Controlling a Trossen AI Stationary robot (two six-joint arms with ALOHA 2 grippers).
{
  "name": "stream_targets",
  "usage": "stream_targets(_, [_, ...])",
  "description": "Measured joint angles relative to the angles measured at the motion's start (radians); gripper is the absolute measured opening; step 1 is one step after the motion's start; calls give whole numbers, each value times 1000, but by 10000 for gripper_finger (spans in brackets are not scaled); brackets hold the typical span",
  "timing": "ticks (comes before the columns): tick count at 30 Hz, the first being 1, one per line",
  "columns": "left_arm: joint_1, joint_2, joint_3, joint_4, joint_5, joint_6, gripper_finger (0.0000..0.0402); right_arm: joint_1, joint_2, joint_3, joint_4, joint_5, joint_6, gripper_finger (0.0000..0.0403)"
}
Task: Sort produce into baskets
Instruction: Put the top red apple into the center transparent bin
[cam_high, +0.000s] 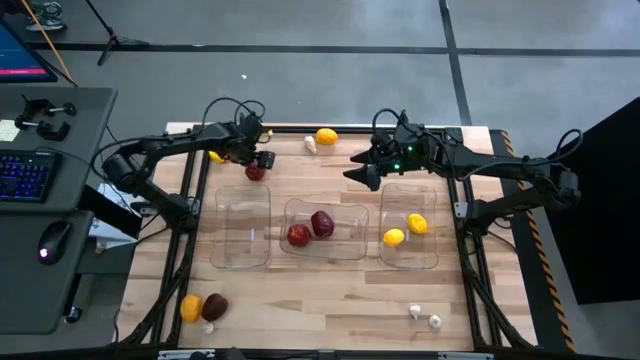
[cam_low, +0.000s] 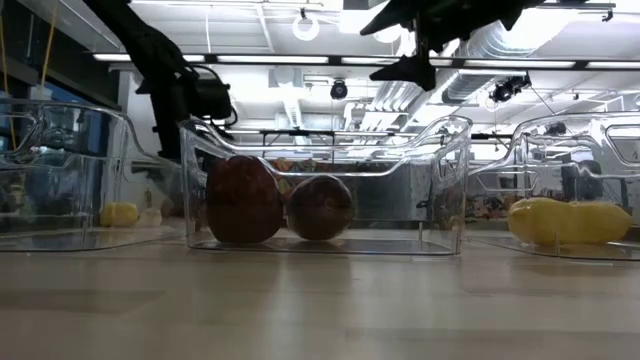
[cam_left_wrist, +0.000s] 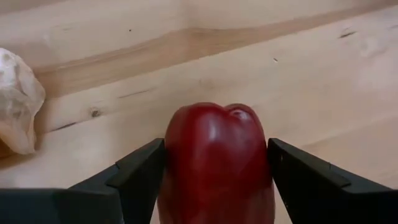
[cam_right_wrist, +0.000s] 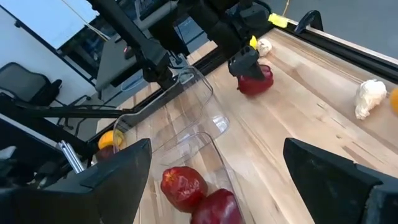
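Keep left gripper (cam_left_wrist: 214, 180) clamped on red fruit (cam_left_wrist: 214, 165); lift clear of desk (cam_high: 330, 300), carry to middle basket (cam_high: 325, 232). Right gripper (cam_high: 368, 170) wide, empty.

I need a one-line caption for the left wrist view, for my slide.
Left hand closed around a dark red fruit on the wooden table, a white garlic piece nearby.

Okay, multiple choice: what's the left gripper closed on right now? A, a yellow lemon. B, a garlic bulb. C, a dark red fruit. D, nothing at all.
C: the left wrist view shows the left gripper with both fingers pressed against a dark red fruit on the table.
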Motion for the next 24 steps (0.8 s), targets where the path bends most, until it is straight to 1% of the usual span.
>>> stream_targets(4, [-11,56,3,-4,-2,-29,267,0,0,0,-12,0,-2,353])
stream_targets(8, [-20,79,3,-2,-15,-48,267,0,0,0,-14,0,-2,353])
stream_targets(13, [-20,89,3,-2,-8,17,263,0,0,0,-16,0,-2,353])
stream_targets(17, [-17,88,18,-39,14,30,244,0,0,0,-16,-1,-1,353])
stream_targets(21, [-25,44,73,-112,34,78,218,0,0,0,-16,-1,-1,353])
stream_targets(24, [-39,-54,154,-52,42,113,212,0,-3,0,-13,-8,-6,353])
